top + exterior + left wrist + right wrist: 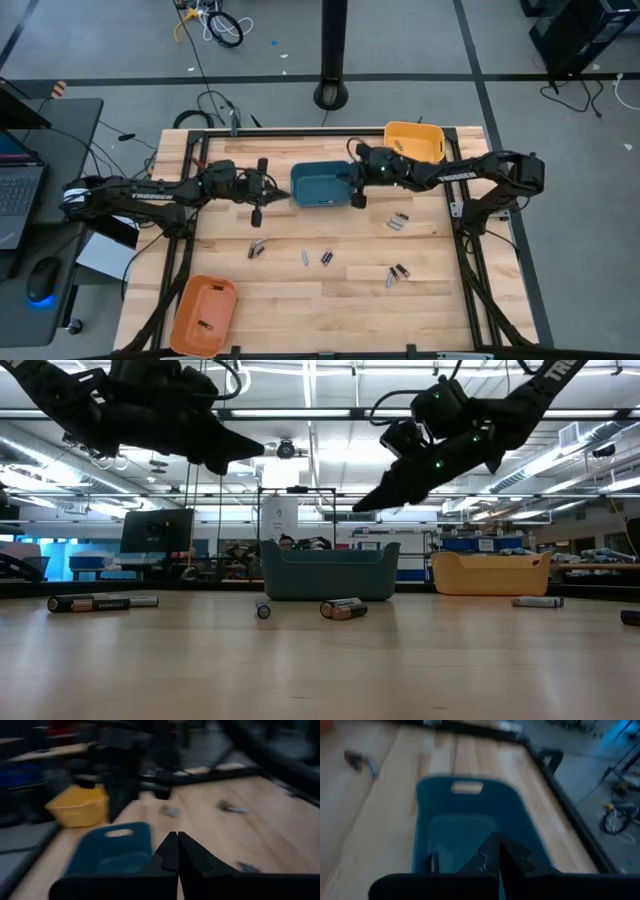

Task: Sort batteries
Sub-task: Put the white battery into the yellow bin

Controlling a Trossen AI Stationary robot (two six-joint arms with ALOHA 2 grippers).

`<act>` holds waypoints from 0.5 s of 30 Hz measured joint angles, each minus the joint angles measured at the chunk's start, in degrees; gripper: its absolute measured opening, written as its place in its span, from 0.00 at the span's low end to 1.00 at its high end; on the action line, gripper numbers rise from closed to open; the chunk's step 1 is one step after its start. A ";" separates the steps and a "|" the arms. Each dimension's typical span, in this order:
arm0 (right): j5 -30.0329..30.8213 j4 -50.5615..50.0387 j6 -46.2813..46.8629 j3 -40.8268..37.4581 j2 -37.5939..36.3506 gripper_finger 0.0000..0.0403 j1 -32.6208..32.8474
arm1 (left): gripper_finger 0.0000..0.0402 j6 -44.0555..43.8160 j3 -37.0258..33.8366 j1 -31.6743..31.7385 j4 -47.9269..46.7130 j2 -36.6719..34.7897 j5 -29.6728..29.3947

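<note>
Several small batteries lie scattered on the wooden table: one [257, 247] left of centre, two [304, 257] [326, 257] in the middle, a group of three to the right, and more [397, 273] nearer the front. In the low view batteries [100, 603] [342, 608] rest on the tabletop. My left gripper [257, 208] hangs shut just left of the teal bin [320, 187]. My right gripper [357, 196] is shut over the bin's right end, raised above it [360, 505]. In the right wrist view a battery [432, 862] lies inside the teal bin [465, 820].
A yellow bin [413, 140] stands at the back right, an orange bin [204, 312] at the front left corner with a small dark item inside. A black frame rims the table. A laptop and mouse sit on a desk to the left.
</note>
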 joint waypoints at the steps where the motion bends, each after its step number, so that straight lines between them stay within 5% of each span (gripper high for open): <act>1: -0.99 1.33 1.51 0.08 0.00 0.02 -0.65 | 0.01 -2.58 0.00 0.33 1.33 0.00 -2.10; 8: -1.15 8.21 8.58 0.17 -0.13 0.02 0.55 | 0.01 -5.03 0.10 0.09 10.66 -0.11 0.88; 12: 1.06 8.68 4.99 0.19 -0.15 0.03 4.62 | 0.01 3.19 0.09 -3.29 2.98 -0.07 4.24; 15: 6.50 9.34 2.95 0.19 -0.07 0.03 8.57 | 0.01 7.19 0.00 -6.10 -2.35 1.30 -0.04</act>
